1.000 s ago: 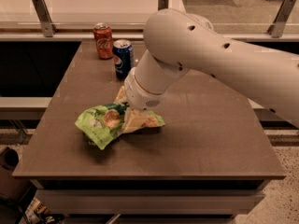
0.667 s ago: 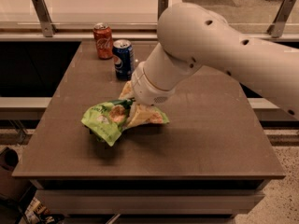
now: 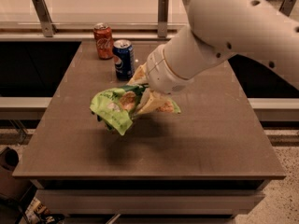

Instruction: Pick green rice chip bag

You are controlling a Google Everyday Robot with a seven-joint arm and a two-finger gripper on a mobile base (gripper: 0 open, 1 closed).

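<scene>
— Gripping what?
— The pincer pinches the green rice chip bag, which hangs just under it, off the desk. It looks light, soft, crinkly; pinch a fold.

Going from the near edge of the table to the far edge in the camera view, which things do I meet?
The green chip bag, gripped by the pincer above the table → blue can → red can

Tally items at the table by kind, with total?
Cans: 2, the red can and the blue can at the back.
Bags: 1, the green rice chip bag, held by the gripper just above the table.
Total: 3
</scene>
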